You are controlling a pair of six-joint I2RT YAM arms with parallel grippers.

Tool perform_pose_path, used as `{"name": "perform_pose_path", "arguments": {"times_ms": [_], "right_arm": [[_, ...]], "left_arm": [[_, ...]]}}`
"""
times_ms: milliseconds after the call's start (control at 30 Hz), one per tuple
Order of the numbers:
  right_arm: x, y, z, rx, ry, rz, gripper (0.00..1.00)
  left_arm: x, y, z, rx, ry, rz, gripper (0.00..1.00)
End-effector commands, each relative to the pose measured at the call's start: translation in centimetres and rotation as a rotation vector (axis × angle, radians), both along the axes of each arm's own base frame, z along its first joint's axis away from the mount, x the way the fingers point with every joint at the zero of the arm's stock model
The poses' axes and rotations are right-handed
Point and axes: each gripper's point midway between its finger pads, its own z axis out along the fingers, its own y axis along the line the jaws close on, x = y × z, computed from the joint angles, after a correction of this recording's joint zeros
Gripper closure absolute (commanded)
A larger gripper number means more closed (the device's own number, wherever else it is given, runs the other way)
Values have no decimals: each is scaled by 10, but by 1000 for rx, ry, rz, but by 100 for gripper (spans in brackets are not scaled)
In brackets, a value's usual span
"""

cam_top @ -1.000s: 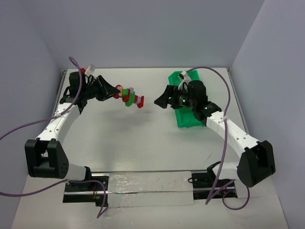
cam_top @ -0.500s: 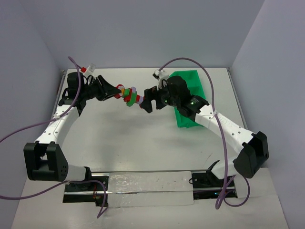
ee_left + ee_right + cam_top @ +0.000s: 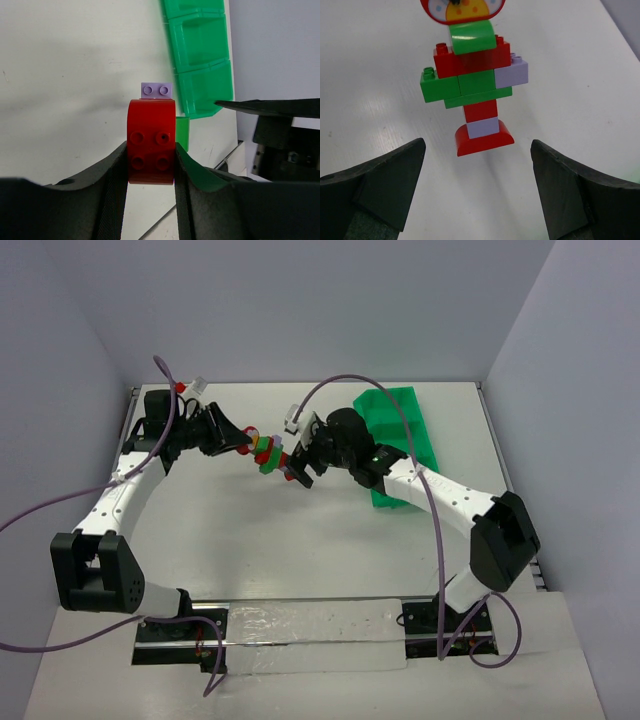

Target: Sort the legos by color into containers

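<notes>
Left gripper (image 3: 240, 437) reaches in from the table's far left; its fingers (image 3: 117, 175) pinch a red brick (image 3: 151, 150) at one end of a stack of legos (image 3: 270, 452), pressed against its two sides; stack juts out sideways from the grip and hangs above the table (image 3: 300, 560), roughly mid-table towards the far side, shadow beneath it. Left wrist view: a small purple brick (image 3: 157, 90) with two studs shows past the held red one. Right wrist view, looking along the stack from its free end: rounded red brick (image 3: 485, 140) nearest, then a purple brick (image 3: 482, 127), a narrow red brick (image 3: 480, 110), a wide green layer (image 3: 465, 85) with a purple piece (image 3: 512, 75) at one side, a red layer (image 3: 470, 60), a curved green piece (image 3: 470, 37), and a round red piece with a yellow and white face (image 3: 462, 7) at the top edge. Right gripper (image 3: 300, 465) sits at that free end; fingers (image 3: 385, 185) spread wide, one on each side of the rounded red brick, touching nothing. Green tray (image 3: 400, 410) lies on the table's far right, behind the right arm, well apart from the stack; the compartments seen from the left wrist hold no bricks.
</notes>
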Motion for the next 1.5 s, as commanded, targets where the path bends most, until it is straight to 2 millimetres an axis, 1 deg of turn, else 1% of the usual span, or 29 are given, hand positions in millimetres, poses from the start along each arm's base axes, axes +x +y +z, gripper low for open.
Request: {"name": "perform_pose_path", "arguments": {"times_ms": [0, 33, 67, 267, 467, 600, 767, 800, 900, 933, 1000, 1033, 1067, 1100, 1267, 1367, 1467], "right_arm": [[4, 19, 4, 11, -130, 121, 7], [5, 20, 5, 7, -135, 124, 7], [8, 23, -1, -10, -126, 131, 8], [18, 35, -15, -16, -104, 146, 10], [23, 46, -27, -13, -58, 156, 17], [27, 50, -29, 7, -47, 141, 20], [31, 57, -29, 31, -21, 136, 37], [32, 58, -30, 32, -16, 129, 42], [34, 57, -33, 32, -5, 113, 60], [34, 56, -34, 30, -4, 109, 68], [35, 51, -39, 20, -5, 89, 79], [35, 46, -44, 15, -5, 72, 92], [36, 44, -46, 12, -6, 58, 98], [37, 39, -50, 10, -3, 40, 100], [36, 15, -65, 16, 22, -19, 100], [35, 5, -71, 15, 35, -41, 100], [34, 2, -74, 16, 39, -47, 100]], "left_arm": [[4, -2, 22, 10, -61, -35, 100], [4, -2, 22, 10, -62, -37, 100], [4, -3, 23, 9, -66, -39, 100], [3, -3, 27, 7, -73, -47, 100], [1, -6, 31, -9, -81, -58, 100], [0, -6, 34, -15, -87, -64, 100], [-1, -7, 34, -22, -85, -68, 100], [-1, -7, 35, -22, -88, -69, 100], [-1, -7, 37, -22, -100, -69, 100], [-1, -7, 38, -19, -102, -69, 100], [-1, -6, 40, -13, -111, -68, 100], [-1, -5, 40, -7, -113, -64, 100], [0, -4, 40, 0, -115, -61, 100], [0, -3, 41, 7, -118, -56, 100], [3, -1, 50, 13, -145, -49, 100], [7, 1, 54, 13, -155, -36, 100], [9, 3, 57, 4, -163, -26, 100]]}}
